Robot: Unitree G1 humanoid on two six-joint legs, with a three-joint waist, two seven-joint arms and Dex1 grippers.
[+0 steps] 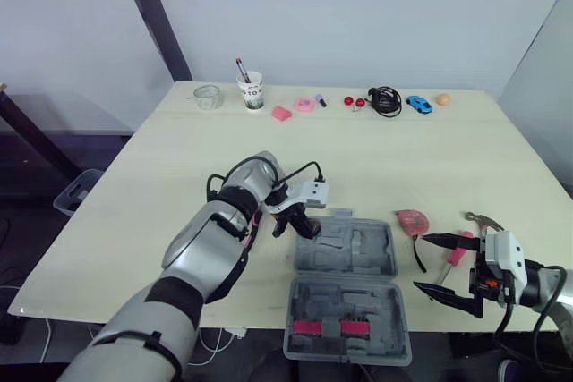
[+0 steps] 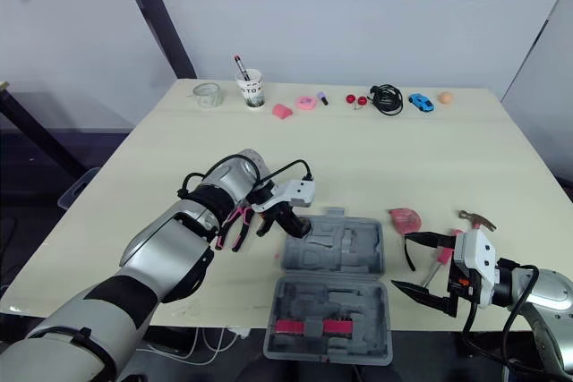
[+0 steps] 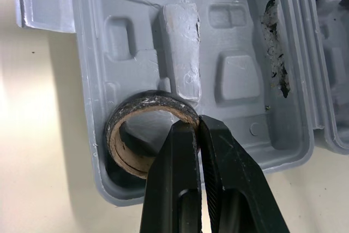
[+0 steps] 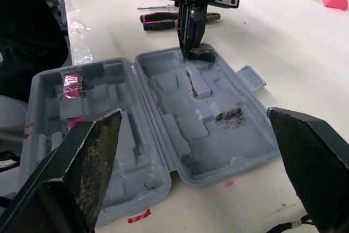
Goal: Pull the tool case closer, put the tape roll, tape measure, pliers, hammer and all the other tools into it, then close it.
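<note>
1. Grey plastic forms the tool case (image 1: 363, 257), which is laid open at the near edge of the worktop (image 1: 358, 158). Its lid half is turned toward the robot, so the moulded pockets are exposed for loading.
2. The tape roll (image 3: 147, 102) is seen in the far-left corner pocket of the case. Its wall is pinched between the pressed-together fingers of the left gripper (image 1: 300, 225). The hold is taken on the rim, presumably so the roll can be set into the pocket without the fingers being wedged against the case wall.
3. The right gripper (image 1: 419, 262) is held spread wide and empty, low over the worktop just beside the case's right side. It is judged to be kept ready for the tape measure (image 1: 412, 219) close by, with the hammer (image 1: 481, 219) a little further right.
4. The pliers (image 2: 235, 225) are left lying on the worktop just beside the case's left side, outside it.
5. The roll is judged to be seated or nearly so, and a release is called for next. The other tools are not yet packed and the case is not yet closed.
</note>
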